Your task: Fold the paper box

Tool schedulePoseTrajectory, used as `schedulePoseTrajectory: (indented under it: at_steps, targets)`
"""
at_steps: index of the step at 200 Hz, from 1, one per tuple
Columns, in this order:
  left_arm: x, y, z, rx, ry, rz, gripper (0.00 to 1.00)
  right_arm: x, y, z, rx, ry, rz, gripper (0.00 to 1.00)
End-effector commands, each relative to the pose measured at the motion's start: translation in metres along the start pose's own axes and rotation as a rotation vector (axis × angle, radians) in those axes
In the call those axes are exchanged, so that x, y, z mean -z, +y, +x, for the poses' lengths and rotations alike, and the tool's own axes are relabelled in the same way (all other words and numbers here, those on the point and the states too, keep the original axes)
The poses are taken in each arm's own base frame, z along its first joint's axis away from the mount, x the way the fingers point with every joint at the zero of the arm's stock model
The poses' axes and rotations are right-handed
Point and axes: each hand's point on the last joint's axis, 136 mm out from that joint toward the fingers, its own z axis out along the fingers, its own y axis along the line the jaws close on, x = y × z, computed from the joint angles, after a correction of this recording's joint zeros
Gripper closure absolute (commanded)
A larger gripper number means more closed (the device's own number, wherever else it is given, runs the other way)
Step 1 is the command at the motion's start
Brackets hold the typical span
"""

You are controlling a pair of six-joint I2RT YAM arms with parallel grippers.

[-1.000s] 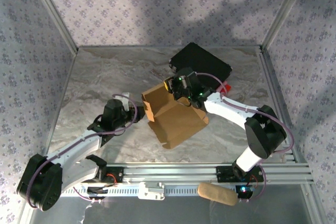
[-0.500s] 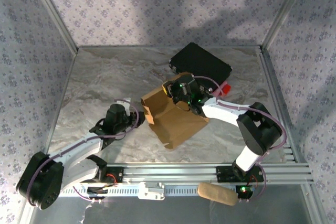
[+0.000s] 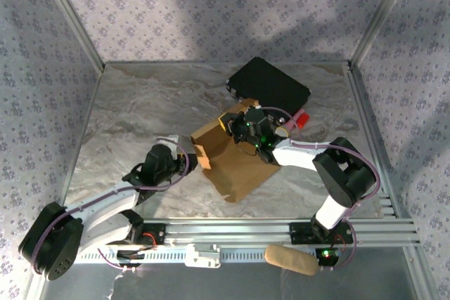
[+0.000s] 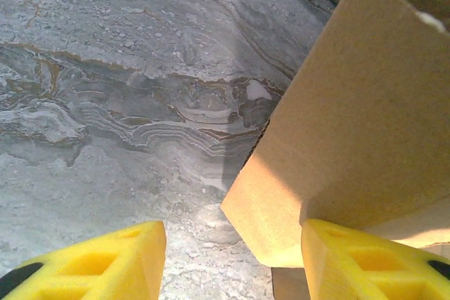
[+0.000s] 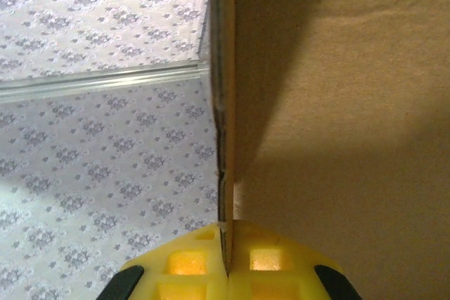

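Right gripper (image 5: 226, 247) is pinching the box's (image 3: 238, 168) edge; left gripper (image 3: 187, 164), jaws parted, is facing it at 3 o'clock.

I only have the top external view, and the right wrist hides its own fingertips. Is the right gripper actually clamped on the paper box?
Observer: Yes. In the right wrist view the right gripper is shut on a thin upright edge of the paper box, pinched squarely at the tips.
Operator: Is the left one gripping anything?
Observer: No. In the left wrist view the left gripper is open, with nothing clamped and mostly bare table showing in the gap.
Operator: Where is the box relative to it?
Observer: The lower corner of a raised panel sits just ahead of the gap, off to one side. I cannot tell whether it touches the gripper.
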Motion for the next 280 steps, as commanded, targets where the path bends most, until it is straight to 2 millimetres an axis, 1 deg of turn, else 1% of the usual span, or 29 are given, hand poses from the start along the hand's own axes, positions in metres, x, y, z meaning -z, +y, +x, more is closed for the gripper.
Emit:
schedulePoseTrajectory:
  at_steps: [1,11,29,55,83,98,115,145,175,206,254,280]
  targets:
    - [0.004,-0.011,-0.010,-0.006,-0.065,0.033,0.46,0.003,0.003,0.000,0.067,0.002,-0.056,1.00]
    - [0.006,-0.013,-0.010,-0.016,-0.073,0.030,0.45,0.004,0.004,0.000,0.086,-0.001,-0.088,1.00]
    - [0.009,-0.016,-0.009,-0.024,-0.095,0.027,0.43,0.006,0.000,-0.001,0.096,-0.004,-0.116,1.00]
    - [0.012,-0.017,-0.010,-0.031,-0.123,0.012,0.43,0.008,-0.005,-0.001,0.094,-0.010,-0.138,1.00]
    - [0.015,-0.022,-0.013,-0.051,-0.153,-0.003,0.45,0.008,-0.006,-0.004,0.080,-0.025,-0.150,1.00]
    - [0.016,-0.024,-0.014,-0.069,-0.166,-0.011,0.48,0.007,-0.006,-0.004,0.072,-0.023,-0.149,1.00]
    - [0.014,-0.025,-0.015,-0.091,-0.174,-0.033,0.51,0.006,-0.005,-0.003,0.065,-0.018,-0.153,1.00]
    - [0.010,-0.029,-0.019,-0.120,-0.190,-0.064,0.53,0.007,-0.004,-0.001,0.074,-0.017,-0.160,1.00]
    - [0.008,-0.027,-0.022,-0.125,-0.217,-0.113,0.55,0.007,-0.014,-0.001,0.078,-0.021,-0.162,1.00]
    - [0.005,-0.030,-0.025,-0.131,-0.234,-0.127,0.55,0.006,-0.022,-0.001,0.062,-0.021,-0.162,1.00]
    - [0.001,-0.040,-0.031,-0.147,-0.245,-0.140,0.57,0.003,-0.020,0.001,0.058,-0.016,-0.155,1.00]
    - [-0.003,-0.041,-0.031,-0.151,-0.241,-0.152,0.60,0.003,-0.021,0.002,0.055,-0.015,-0.150,1.00]
